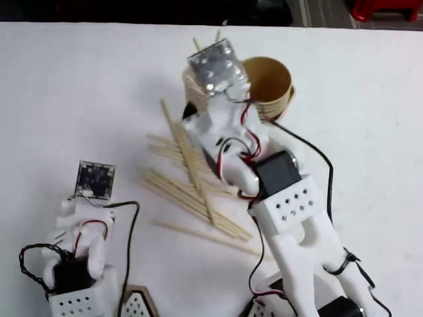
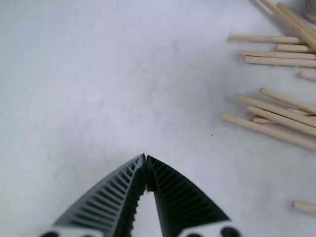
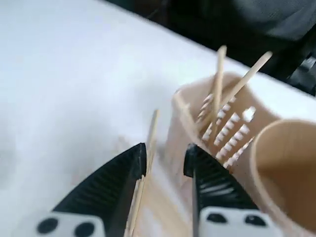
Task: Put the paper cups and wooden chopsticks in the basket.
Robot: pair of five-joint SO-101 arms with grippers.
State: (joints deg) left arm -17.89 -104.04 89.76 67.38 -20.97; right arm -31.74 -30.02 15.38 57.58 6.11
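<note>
The perforated plastic basket (image 3: 217,126) stands at the back of the table with two chopsticks (image 3: 217,84) sticking up out of it. A brown paper cup (image 1: 268,80) (image 3: 289,168) sits at its right end, seemingly inside it. My right gripper (image 3: 164,150) hangs open just beside the basket's wall, with a few chopsticks (image 3: 148,148) leaning along the inner side of one finger. Several loose chopsticks (image 1: 192,188) (image 2: 276,116) lie fanned across the middle of the table. My left gripper (image 2: 146,159) is shut and empty, low over bare table left of that pile.
The right arm (image 1: 284,198) stretches across the right part of the chopstick pile. The left arm (image 1: 82,231) rests at the front left. A perforated piece with a wooden rim (image 1: 135,305) pokes in at the front edge. Bare white table (image 1: 79,92) spreads left.
</note>
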